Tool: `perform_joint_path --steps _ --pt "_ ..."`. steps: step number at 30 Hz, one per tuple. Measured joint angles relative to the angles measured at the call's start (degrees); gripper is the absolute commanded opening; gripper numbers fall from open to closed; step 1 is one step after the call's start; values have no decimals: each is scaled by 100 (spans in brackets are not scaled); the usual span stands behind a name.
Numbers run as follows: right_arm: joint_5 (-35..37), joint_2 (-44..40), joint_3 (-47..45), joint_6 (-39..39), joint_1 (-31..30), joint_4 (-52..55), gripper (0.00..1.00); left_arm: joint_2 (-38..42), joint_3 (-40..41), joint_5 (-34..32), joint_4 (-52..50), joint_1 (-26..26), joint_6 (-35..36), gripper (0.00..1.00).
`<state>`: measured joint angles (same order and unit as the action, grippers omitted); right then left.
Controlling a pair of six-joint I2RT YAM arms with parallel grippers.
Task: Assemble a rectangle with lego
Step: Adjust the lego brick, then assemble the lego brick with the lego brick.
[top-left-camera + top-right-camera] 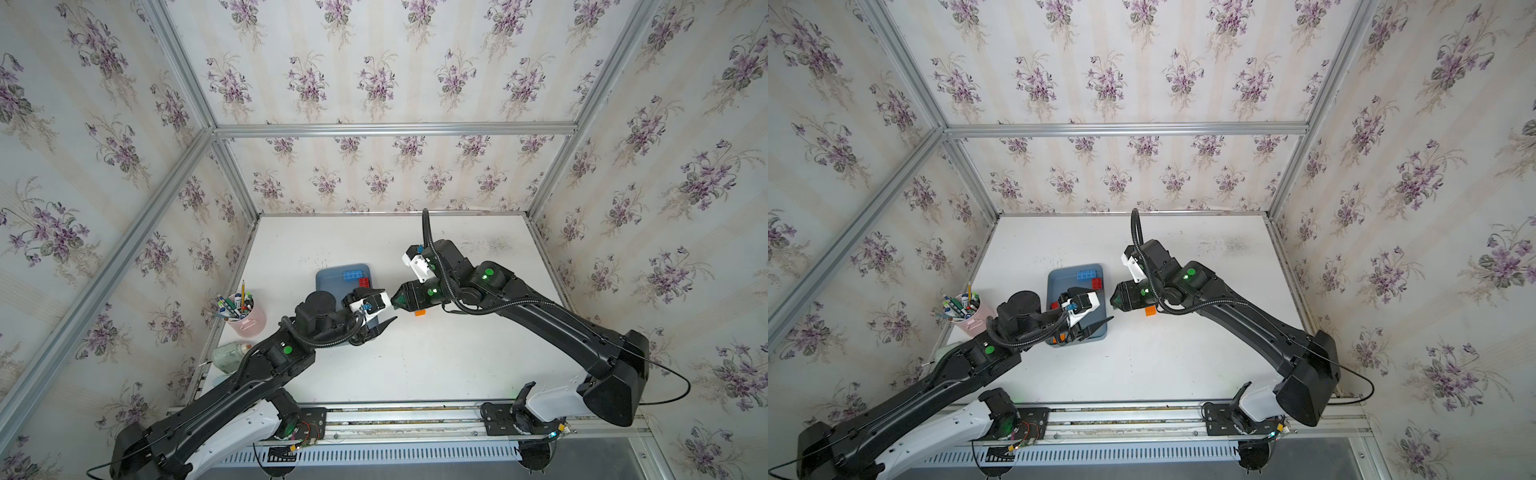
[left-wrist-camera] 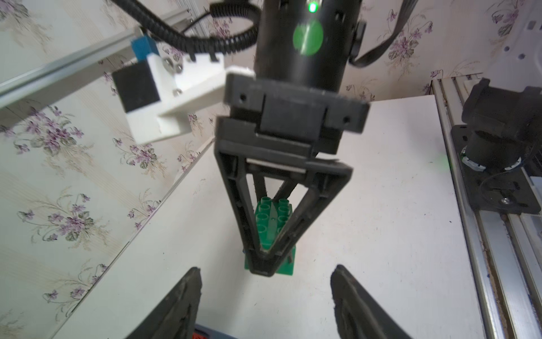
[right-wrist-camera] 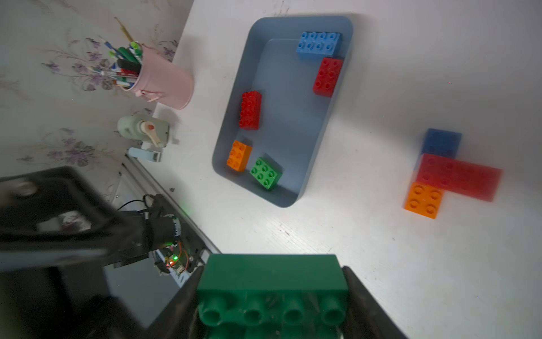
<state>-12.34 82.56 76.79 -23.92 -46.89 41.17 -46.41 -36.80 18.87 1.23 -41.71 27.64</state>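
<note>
My right gripper (image 3: 272,270) is shut on a dark green oblong lego brick (image 3: 272,281), studs toward its camera, and holds it above the table beside the tray; both show in a top view, the right gripper (image 1: 395,300) with the green brick (image 1: 400,300). My left gripper (image 2: 265,273) stands open just in front of that brick (image 2: 271,217), with nothing between its fingers. On the table lie a blue brick (image 3: 441,143), a red oblong brick (image 3: 457,177) and an orange brick (image 3: 424,199), touching. The blue-grey tray (image 3: 293,117) holds several more bricks.
A pink cup of pens (image 1: 247,316) and a lying bottle (image 1: 228,355) sit at the table's left edge. The metal rail with both arm bases (image 1: 415,415) runs along the front. Papered walls close in the table on three sides.
</note>
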Motion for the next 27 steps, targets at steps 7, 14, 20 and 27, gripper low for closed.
perform_joint_path --steps 7,14,20,27 --pt "994 483 -240 348 234 463 38 498 -48 -131 -568 -9 92 100" --pt "1585 1432 -538 678 232 463 38 273 66 -48 -645 -4 -278 100" --pt "1755 2048 -435 787 306 192 38 162 76 225 -597 -7 -518 100" --pt "1825 2197 -334 898 538 66 42 170 153 260 -516 -9 -570 100"
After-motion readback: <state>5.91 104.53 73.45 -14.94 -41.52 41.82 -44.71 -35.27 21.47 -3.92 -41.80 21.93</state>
